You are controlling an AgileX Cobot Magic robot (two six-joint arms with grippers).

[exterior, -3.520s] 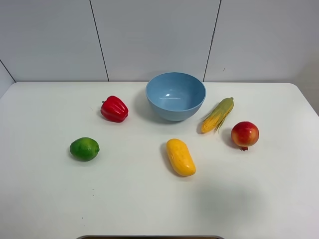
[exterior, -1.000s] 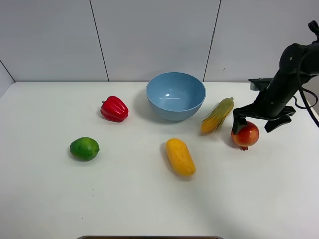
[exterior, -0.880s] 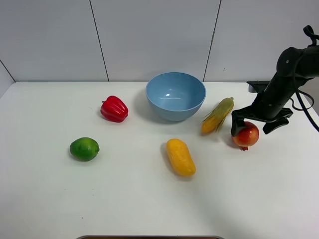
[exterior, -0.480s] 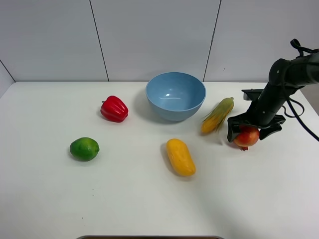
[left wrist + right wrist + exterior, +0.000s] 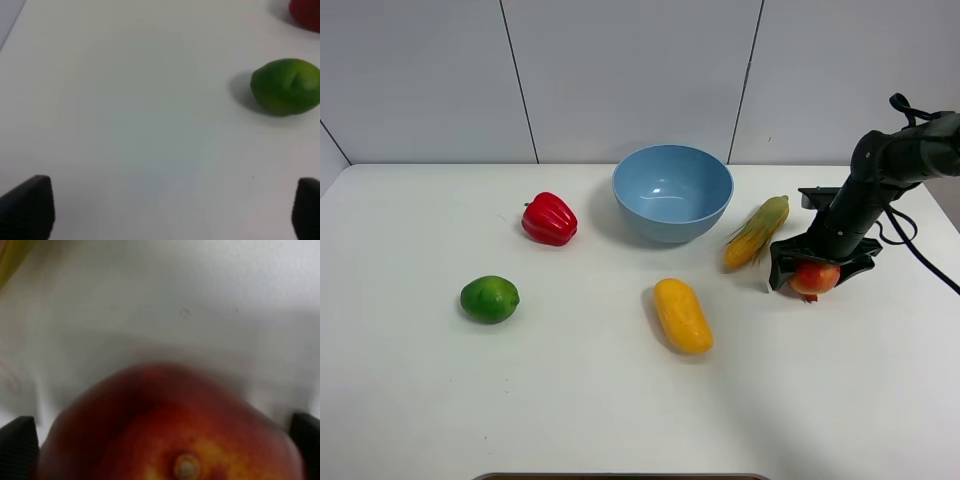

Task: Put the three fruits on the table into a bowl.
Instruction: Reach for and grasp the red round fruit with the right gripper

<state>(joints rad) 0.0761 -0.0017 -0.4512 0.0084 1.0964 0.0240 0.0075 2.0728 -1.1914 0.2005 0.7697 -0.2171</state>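
- Between my right fingers [image 5: 778, 272] sits the pomegranate [image 5: 816, 278]. It rests on the white table [image 5: 570, 400].
- Those fingers stand wide, one on each side of the fruit, lowered around its upper half.
- Seen from my right wrist, the red-yellow skin of the pomegranate [image 5: 170, 430] fills nearly the whole gap between the two dark fingertips [image 5: 17, 445]. I cannot tell whether either pad touches it.
- Just beside my right fingers, on the side toward the bowl, lies the corn cob [image 5: 757, 230]. It is near the pomegranate but apart from it.
- Farther out past the corn, the light-blue bowl [image 5: 675, 228] stands upright, well apart from my right fingers.
- Well apart from my right fingers, toward the middle of the table, the yellow-orange mango [image 5: 682, 315] lies on its side.
- My left fingers [image 5: 27, 207] are spread wide, with only bare table between them.
- Out ahead of my left fingers, well apart and nearer the line of one finger than the other, the green lime [image 5: 286, 86] sits on the table.
- Beyond the lime from my left fingers, a red edge of the bell pepper [image 5: 306, 9] shows.
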